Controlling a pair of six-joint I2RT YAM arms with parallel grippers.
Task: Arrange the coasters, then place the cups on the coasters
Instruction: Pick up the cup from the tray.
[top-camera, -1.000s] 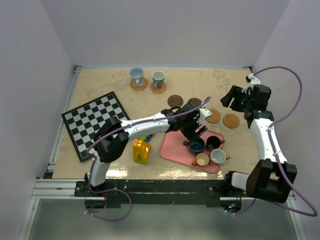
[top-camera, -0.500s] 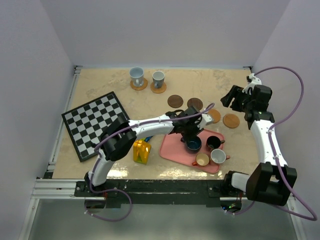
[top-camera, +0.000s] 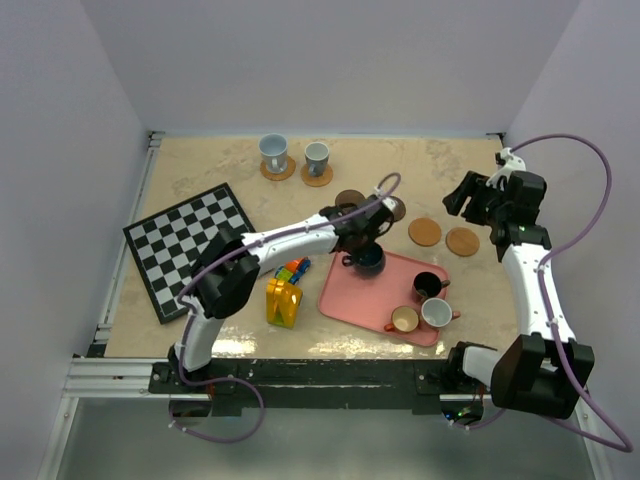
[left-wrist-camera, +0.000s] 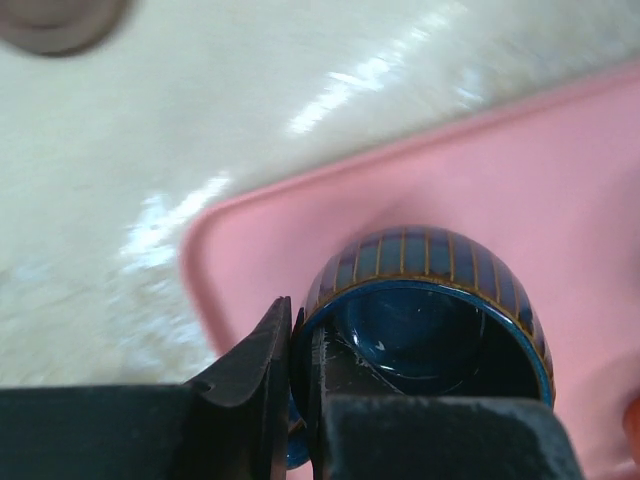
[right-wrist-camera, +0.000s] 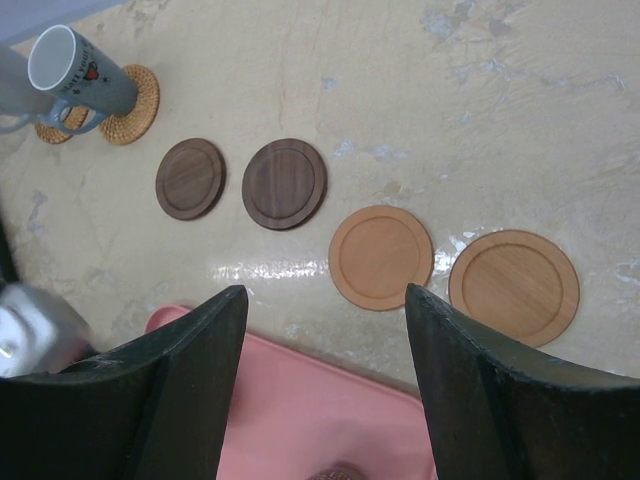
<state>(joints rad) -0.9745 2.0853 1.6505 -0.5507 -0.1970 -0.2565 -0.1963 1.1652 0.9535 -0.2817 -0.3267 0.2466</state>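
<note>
Gripping the navy cup (left-wrist-camera: 430, 300) by its rim, my left gripper (left-wrist-camera: 300, 330) is clamped almost fully shut, with one finger inside the bowl and one outside the wall. The cup sits over the far-left corner of the pink tray (top-camera: 350, 295). It looks lifted, though I cannot be sure from either view that its base has cleared the tray floor.

So the step in hand is cup three of six. Two pale cups (top-camera: 273, 150) are already on their coasters at the back, and four coasters are laid out bare.

My right gripper (right-wrist-camera: 325, 295) hangs wide open with nothing in it, above the two tan coasters (right-wrist-camera: 381, 257).

Next I judge the cup belongs on one of the dark brown coasters (right-wrist-camera: 285, 183) just beyond the tray's far edge. My own arm partly covers them from above. That calls for a lift over the tray lip and a short carry forward with the cup kept level (a rim pinch lets it swing). Then I lower it centred on the disc before I let go.
</note>
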